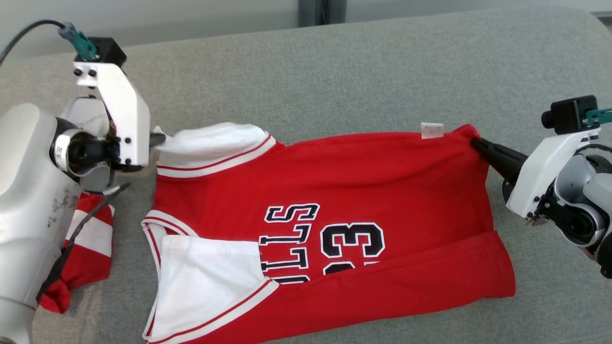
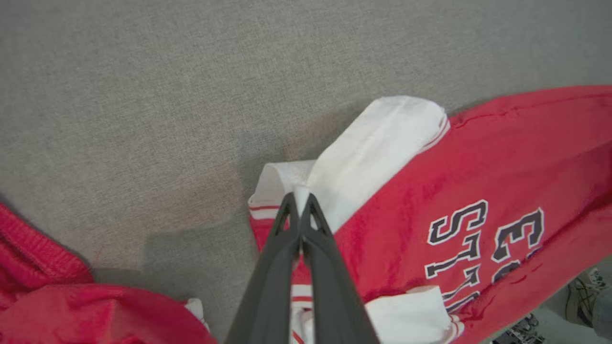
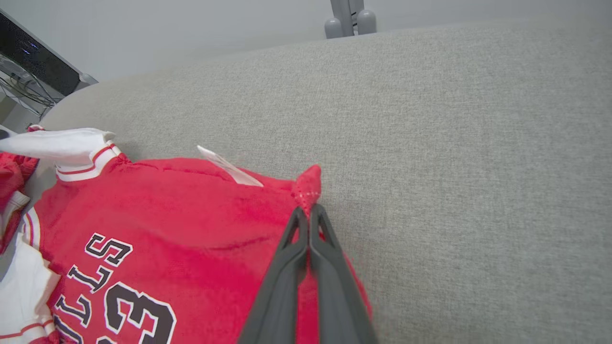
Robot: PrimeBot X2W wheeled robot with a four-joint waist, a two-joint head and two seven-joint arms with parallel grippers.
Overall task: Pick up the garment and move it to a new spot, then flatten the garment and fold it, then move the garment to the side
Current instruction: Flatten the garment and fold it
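The garment [image 1: 363, 191] is a red basketball jersey with white sleeves and dark lettering, spread across the grey cushion. My left gripper [image 1: 160, 138] is shut on the white sleeve at the far left corner; in the left wrist view the white cloth [image 2: 363, 148] is pinched between the closed fingertips of that gripper [image 2: 301, 200]. My right gripper [image 1: 475, 143] is shut on the red hem corner at the far right, and in the right wrist view that gripper [image 3: 308, 212] holds the red corner [image 3: 306, 186] poking past its tips. The near half lies folded up over the jersey's front.
A second red and white garment [image 1: 86, 248] lies bunched at the left, partly under my left arm. The grey cushion [image 1: 363, 71] stretches open beyond the jersey and to the right. A white tag [image 1: 431, 130] sticks up at the far edge.
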